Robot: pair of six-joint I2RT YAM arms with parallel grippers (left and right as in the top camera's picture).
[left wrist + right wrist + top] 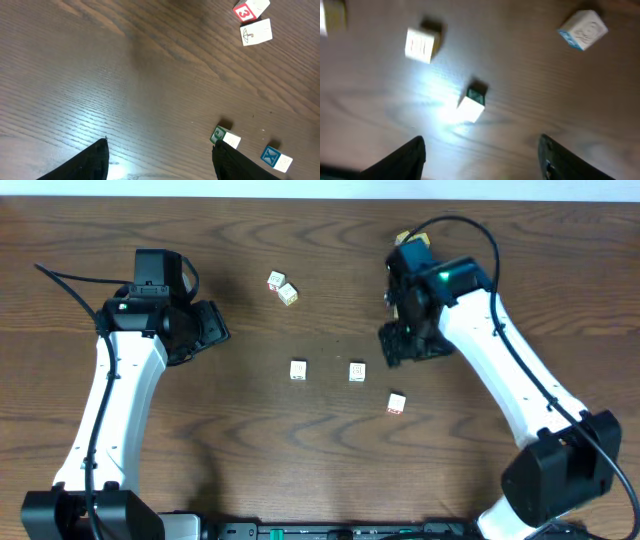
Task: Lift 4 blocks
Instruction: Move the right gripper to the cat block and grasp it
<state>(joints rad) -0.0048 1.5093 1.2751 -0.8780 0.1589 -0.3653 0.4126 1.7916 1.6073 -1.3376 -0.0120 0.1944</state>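
Blocks [298,370]: none lifted; all lie on the tabletop [300,470].
Nearest block [357,372]: well below the right fingers [400,345].
Right fingers: spread, empty.
Left fingers [212,328]: spread, empty, well apart from right fingers.
Risk: off-centre closing may knock the small block aside.

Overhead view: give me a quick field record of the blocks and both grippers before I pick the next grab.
blocks lifted: none; those in view rest on the table
far pair: upper cube and yellowish cube, close together, seem to touch
middle row: left block and centre block, apart
near block: orange-sided block, alone
left gripper: open, empty, away from the blocks
right gripper: open, empty, well above the blocks, not touching
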